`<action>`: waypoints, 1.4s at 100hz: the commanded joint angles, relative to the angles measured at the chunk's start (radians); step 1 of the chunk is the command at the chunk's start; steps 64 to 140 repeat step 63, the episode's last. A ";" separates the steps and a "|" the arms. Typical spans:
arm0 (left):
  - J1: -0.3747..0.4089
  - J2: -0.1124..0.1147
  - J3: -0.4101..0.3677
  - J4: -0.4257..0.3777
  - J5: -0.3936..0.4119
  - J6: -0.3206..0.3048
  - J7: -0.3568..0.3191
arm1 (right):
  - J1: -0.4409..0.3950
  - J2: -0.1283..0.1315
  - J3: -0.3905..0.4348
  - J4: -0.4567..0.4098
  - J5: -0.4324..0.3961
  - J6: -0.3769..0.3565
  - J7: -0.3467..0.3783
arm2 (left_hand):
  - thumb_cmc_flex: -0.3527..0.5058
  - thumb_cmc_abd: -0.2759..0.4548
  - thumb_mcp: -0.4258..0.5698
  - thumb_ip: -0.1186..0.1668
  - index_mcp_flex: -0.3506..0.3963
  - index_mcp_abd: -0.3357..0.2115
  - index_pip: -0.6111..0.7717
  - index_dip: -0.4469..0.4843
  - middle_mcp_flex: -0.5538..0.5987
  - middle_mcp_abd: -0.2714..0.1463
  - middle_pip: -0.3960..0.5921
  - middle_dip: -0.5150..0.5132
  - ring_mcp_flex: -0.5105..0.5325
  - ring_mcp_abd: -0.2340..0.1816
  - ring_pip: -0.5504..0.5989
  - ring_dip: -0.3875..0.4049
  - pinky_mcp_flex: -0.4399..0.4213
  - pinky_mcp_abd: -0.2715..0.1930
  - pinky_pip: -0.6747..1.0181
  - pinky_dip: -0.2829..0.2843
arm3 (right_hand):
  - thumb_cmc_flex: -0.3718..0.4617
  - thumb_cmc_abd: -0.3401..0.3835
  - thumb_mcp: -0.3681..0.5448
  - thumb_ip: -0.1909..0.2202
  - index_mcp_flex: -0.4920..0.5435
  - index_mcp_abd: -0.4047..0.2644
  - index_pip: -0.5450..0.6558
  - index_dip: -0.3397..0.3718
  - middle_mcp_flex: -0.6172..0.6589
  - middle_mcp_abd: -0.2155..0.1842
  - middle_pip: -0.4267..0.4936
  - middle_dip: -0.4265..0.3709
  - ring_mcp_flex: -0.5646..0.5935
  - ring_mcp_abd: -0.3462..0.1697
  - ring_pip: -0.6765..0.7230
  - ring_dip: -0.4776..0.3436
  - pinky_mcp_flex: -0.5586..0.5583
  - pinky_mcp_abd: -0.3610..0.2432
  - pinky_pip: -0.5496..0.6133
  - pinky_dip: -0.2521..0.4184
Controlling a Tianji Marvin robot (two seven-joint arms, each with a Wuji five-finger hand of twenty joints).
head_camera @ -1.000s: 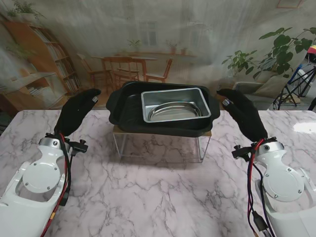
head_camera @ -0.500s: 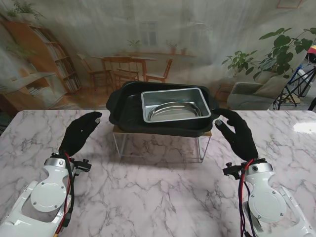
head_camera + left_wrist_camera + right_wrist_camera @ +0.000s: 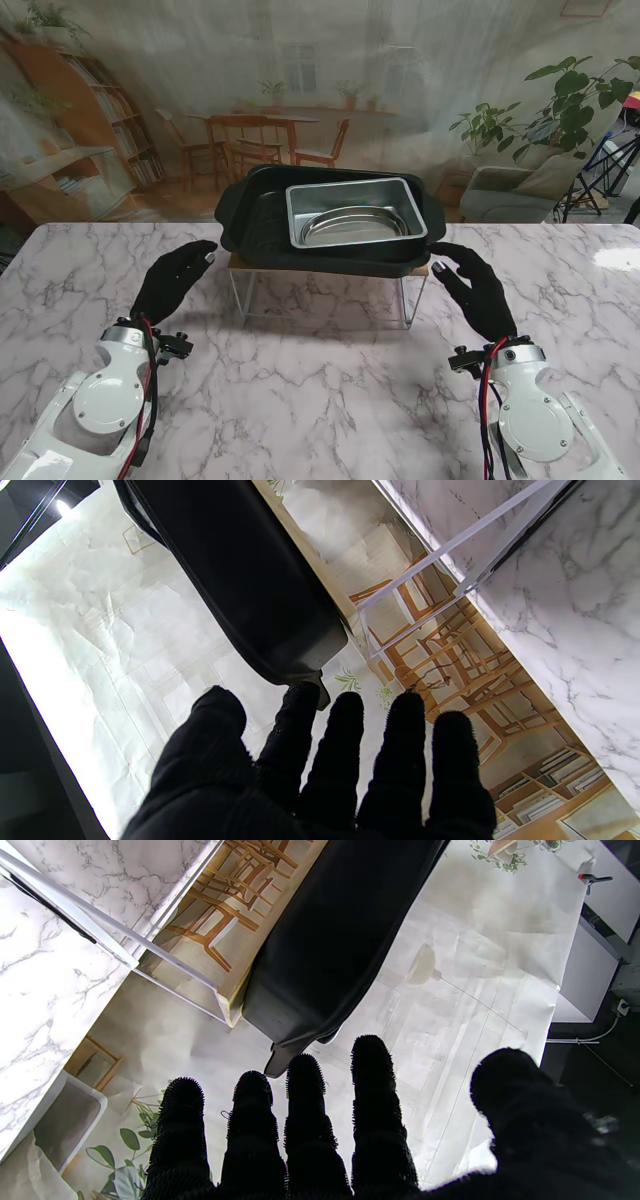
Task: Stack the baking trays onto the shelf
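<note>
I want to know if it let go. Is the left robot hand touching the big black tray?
Cannot tell. In the left wrist view, one fingertip of the left robot hand meets the black tray handle's outline, with no plain gap or contact; the stand view is no clearer.

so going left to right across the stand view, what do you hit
left hand → black baking tray on the shelf → silver tray nested inside it → right hand

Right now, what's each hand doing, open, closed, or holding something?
Left hand: open, fingers spread, holding nothing, beside the black tray.
Right hand: open, fingers spread, holding nothing.
</note>
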 commanded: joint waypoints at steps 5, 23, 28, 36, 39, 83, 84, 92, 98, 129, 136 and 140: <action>0.004 -0.001 -0.006 0.003 0.000 -0.006 -0.006 | 0.000 0.000 -0.007 0.000 0.008 0.009 0.005 | 0.012 0.032 -0.016 -0.012 0.005 -0.001 0.010 -0.009 0.006 -0.012 0.017 0.015 0.001 -0.011 0.003 0.003 -0.018 -0.006 -0.001 -0.016 | 0.014 -0.026 0.021 0.024 0.017 0.006 -0.019 0.021 0.022 -0.009 -0.020 0.003 0.009 -0.018 0.023 -0.013 -0.002 -0.011 -0.014 -0.007; 0.007 -0.001 -0.007 0.001 0.004 -0.002 -0.006 | 0.000 0.001 -0.008 0.000 0.007 0.005 0.008 | 0.013 0.032 -0.016 -0.012 0.005 -0.002 0.011 -0.010 0.005 -0.012 0.016 0.015 0.000 -0.011 0.002 0.003 -0.018 -0.006 0.000 -0.017 | 0.015 -0.026 0.021 0.024 0.019 0.006 -0.019 0.023 0.023 -0.011 -0.019 0.004 0.009 -0.018 0.023 -0.013 -0.001 -0.011 -0.014 -0.007; 0.008 -0.001 -0.006 -0.001 0.003 0.002 -0.006 | -0.003 0.001 -0.007 -0.001 0.007 0.001 0.006 | 0.012 0.033 -0.016 -0.012 0.004 0.000 0.011 -0.011 0.004 -0.011 0.016 0.015 -0.001 -0.011 0.001 0.002 -0.019 -0.006 -0.001 -0.018 | 0.015 -0.025 0.022 0.024 0.019 0.007 -0.020 0.023 0.024 -0.010 -0.019 0.004 0.009 -0.019 0.023 -0.013 -0.001 -0.009 -0.014 -0.007; 0.010 0.000 -0.006 -0.002 0.004 0.004 -0.008 | -0.005 0.001 -0.005 -0.002 0.006 -0.004 0.005 | 0.013 0.033 -0.016 -0.012 0.004 0.000 0.012 -0.011 0.005 -0.012 0.016 0.015 -0.001 -0.011 0.001 0.002 -0.020 -0.006 -0.002 -0.019 | 0.015 -0.026 0.023 0.024 0.019 0.006 -0.021 0.024 0.025 -0.010 -0.019 0.004 0.010 -0.018 0.023 -0.013 0.000 -0.009 -0.014 -0.008; 0.009 0.000 -0.006 -0.001 0.005 0.003 -0.008 | -0.005 0.001 -0.005 -0.001 0.006 -0.007 0.006 | 0.014 0.032 -0.016 -0.012 0.005 -0.001 0.012 -0.011 0.005 -0.011 0.016 0.015 -0.001 -0.011 0.001 0.002 -0.021 -0.005 -0.003 -0.019 | 0.015 -0.026 0.023 0.024 0.020 0.006 -0.021 0.024 0.024 -0.009 -0.020 0.004 0.010 -0.019 0.023 -0.013 -0.001 -0.010 -0.014 -0.008; 0.008 0.001 -0.008 0.000 0.005 0.000 -0.012 | -0.007 0.001 -0.003 -0.003 0.007 -0.010 0.004 | 0.014 0.034 -0.015 -0.012 0.005 0.000 0.013 -0.012 0.005 -0.012 0.016 0.015 0.000 -0.010 0.001 0.002 -0.020 -0.005 -0.004 -0.021 | 0.016 -0.027 0.024 0.024 0.021 0.009 -0.022 0.026 0.024 -0.009 -0.019 0.004 0.010 -0.020 0.023 -0.013 -0.001 -0.012 -0.015 -0.009; 0.008 0.001 -0.008 0.000 0.005 0.000 -0.012 | -0.007 0.001 -0.003 -0.003 0.007 -0.010 0.004 | 0.014 0.034 -0.015 -0.012 0.005 0.000 0.013 -0.012 0.005 -0.012 0.016 0.015 0.000 -0.010 0.001 0.002 -0.020 -0.005 -0.004 -0.021 | 0.016 -0.027 0.024 0.024 0.021 0.009 -0.022 0.026 0.024 -0.009 -0.019 0.004 0.010 -0.020 0.023 -0.013 -0.001 -0.012 -0.015 -0.009; 0.008 0.001 -0.008 0.000 0.005 0.000 -0.012 | -0.007 0.001 -0.003 -0.003 0.007 -0.010 0.004 | 0.014 0.034 -0.015 -0.012 0.005 0.000 0.013 -0.012 0.005 -0.012 0.016 0.015 0.000 -0.010 0.001 0.002 -0.020 -0.005 -0.004 -0.021 | 0.016 -0.027 0.024 0.024 0.021 0.009 -0.022 0.026 0.024 -0.009 -0.019 0.004 0.010 -0.020 0.023 -0.013 -0.001 -0.012 -0.015 -0.009; 0.008 0.001 -0.008 0.000 0.005 0.000 -0.012 | -0.007 0.001 -0.003 -0.003 0.007 -0.010 0.004 | 0.014 0.034 -0.015 -0.012 0.005 0.000 0.013 -0.012 0.005 -0.012 0.016 0.015 0.000 -0.010 0.001 0.002 -0.020 -0.005 -0.004 -0.021 | 0.016 -0.027 0.024 0.024 0.021 0.009 -0.022 0.026 0.024 -0.009 -0.019 0.004 0.010 -0.020 0.023 -0.013 -0.001 -0.012 -0.015 -0.009; 0.008 0.001 -0.008 0.000 0.005 0.000 -0.012 | -0.007 0.001 -0.003 -0.003 0.007 -0.010 0.004 | 0.014 0.034 -0.015 -0.012 0.005 0.000 0.013 -0.012 0.005 -0.012 0.016 0.015 0.000 -0.010 0.001 0.002 -0.020 -0.005 -0.004 -0.021 | 0.016 -0.027 0.024 0.024 0.021 0.009 -0.022 0.026 0.024 -0.009 -0.019 0.004 0.010 -0.020 0.023 -0.013 -0.001 -0.012 -0.015 -0.009; 0.008 0.001 -0.008 0.000 0.005 0.000 -0.012 | -0.007 0.001 -0.003 -0.003 0.007 -0.010 0.004 | 0.014 0.034 -0.015 -0.012 0.005 0.000 0.013 -0.012 0.005 -0.012 0.016 0.015 0.000 -0.010 0.001 0.002 -0.020 -0.005 -0.004 -0.021 | 0.016 -0.027 0.024 0.024 0.021 0.009 -0.022 0.026 0.024 -0.009 -0.019 0.004 0.010 -0.020 0.023 -0.013 -0.001 -0.012 -0.015 -0.009; 0.008 0.001 -0.008 0.000 0.005 0.000 -0.012 | -0.007 0.001 -0.003 -0.003 0.007 -0.010 0.004 | 0.014 0.034 -0.015 -0.012 0.005 0.000 0.013 -0.012 0.005 -0.012 0.016 0.015 0.000 -0.010 0.001 0.002 -0.020 -0.005 -0.004 -0.021 | 0.016 -0.027 0.024 0.024 0.021 0.009 -0.022 0.026 0.024 -0.009 -0.019 0.004 0.010 -0.020 0.023 -0.013 -0.001 -0.012 -0.015 -0.009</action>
